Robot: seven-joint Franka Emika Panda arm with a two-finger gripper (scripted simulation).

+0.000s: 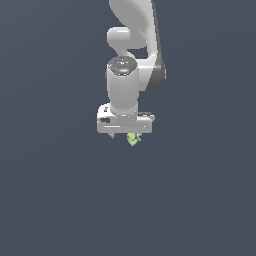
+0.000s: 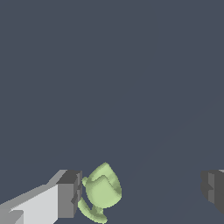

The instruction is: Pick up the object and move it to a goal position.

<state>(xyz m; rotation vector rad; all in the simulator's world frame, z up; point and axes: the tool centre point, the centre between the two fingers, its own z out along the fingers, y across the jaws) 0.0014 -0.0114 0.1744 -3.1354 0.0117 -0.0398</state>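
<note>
The object (image 2: 102, 191) is a small light-green lumpy item with rounded bumps. In the wrist view it sits between my two fingers, right against one dark fingertip (image 2: 70, 192) and far from the other fingertip (image 2: 213, 190). My gripper (image 2: 142, 192) is open wide. In the exterior view the white gripper (image 1: 126, 135) hangs straight down from the arm, and the object (image 1: 133, 139) peeks out just under the hand, toward the exterior view's right. The hand hides most of the fingers there. I cannot tell whether the object rests on the floor.
A plain dark grey-blue surface (image 1: 60, 200) fills both views. The white arm (image 1: 132, 50) rises above the gripper. No other objects or markers show.
</note>
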